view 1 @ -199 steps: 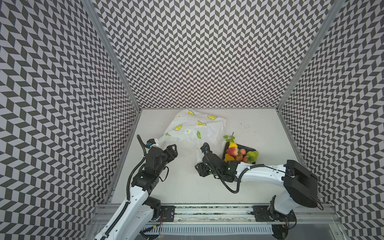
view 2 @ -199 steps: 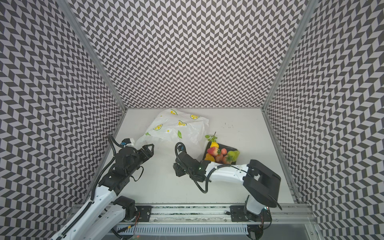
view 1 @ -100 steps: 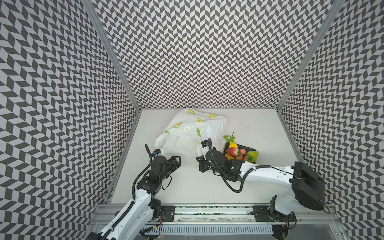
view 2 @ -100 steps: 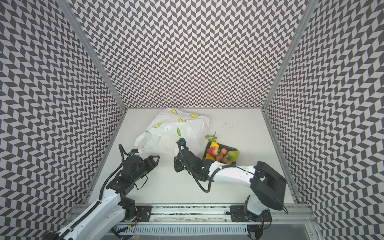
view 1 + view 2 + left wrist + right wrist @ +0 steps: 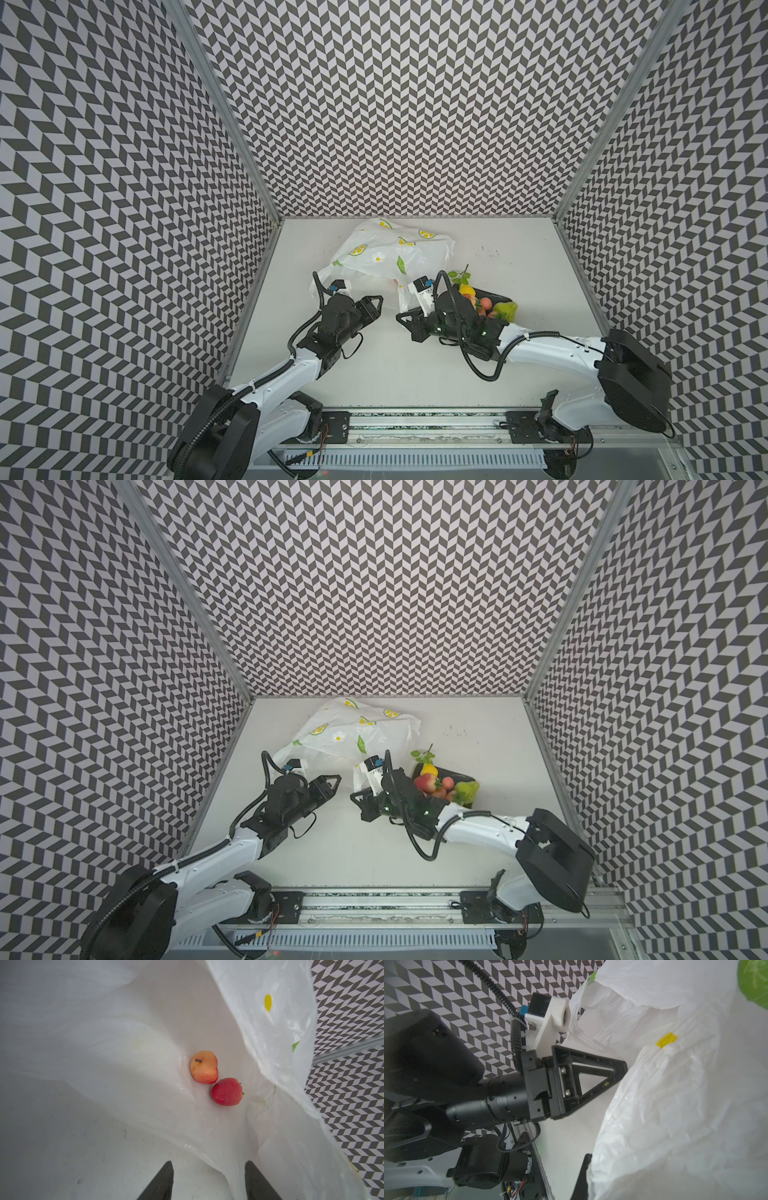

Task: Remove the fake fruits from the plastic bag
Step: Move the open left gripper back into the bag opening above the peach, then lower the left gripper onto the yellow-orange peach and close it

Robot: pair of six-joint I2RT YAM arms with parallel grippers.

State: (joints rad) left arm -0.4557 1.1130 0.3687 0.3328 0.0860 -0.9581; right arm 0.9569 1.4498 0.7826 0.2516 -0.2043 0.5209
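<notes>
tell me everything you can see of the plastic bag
The plastic bag is thin, crinkly, translucent white film printed with lemon slices, green leaves and a daisy. It lies slumped toward the back of the white table, mouth facing the arms. The shut right gripper pinches the mouth's edge, holding it up. In the left wrist view a peach and a strawberry lie side by side inside on the lower film. The open left gripper points into the mouth.

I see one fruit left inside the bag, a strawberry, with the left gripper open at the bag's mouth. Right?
Not quite. Two fruits are left inside the plastic bag, not one: the left wrist view shows a peach right beside the strawberry. The left gripper is open at the bag's mouth, as you said.
</notes>
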